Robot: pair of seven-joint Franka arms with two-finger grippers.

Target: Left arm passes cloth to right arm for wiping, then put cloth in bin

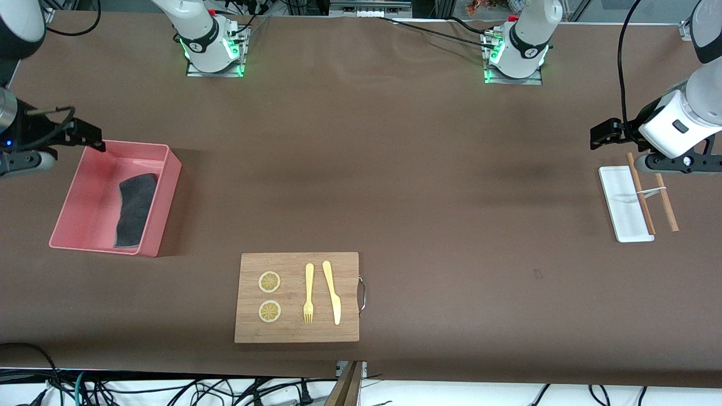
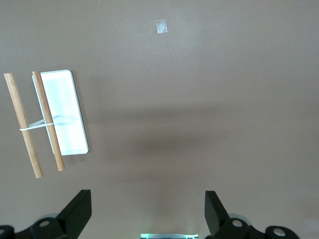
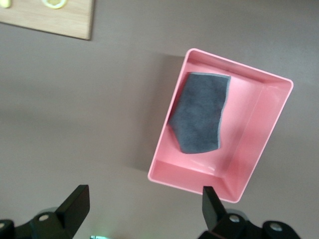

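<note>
The dark-grey cloth [image 1: 135,208] lies crumpled inside the salmon-pink bin [image 1: 90,192] at the right arm's end of the table. In the right wrist view the cloth [image 3: 199,114] rests on the bin's floor against one long wall [image 3: 249,134]. My right gripper [image 1: 90,137] hangs over the bin's rim, open and empty [image 3: 144,206], apart from the cloth. My left gripper [image 1: 601,135] waits open over bare table at the left arm's end [image 2: 148,211], with nothing between its fingers.
A wooden board [image 1: 293,327] near the front edge carries two lemon slices [image 1: 269,282], a yellow fork [image 1: 308,293] and a yellow knife [image 1: 333,293]. A small white tray [image 1: 620,214] with two tied wooden sticks [image 1: 643,197] lies under the left arm.
</note>
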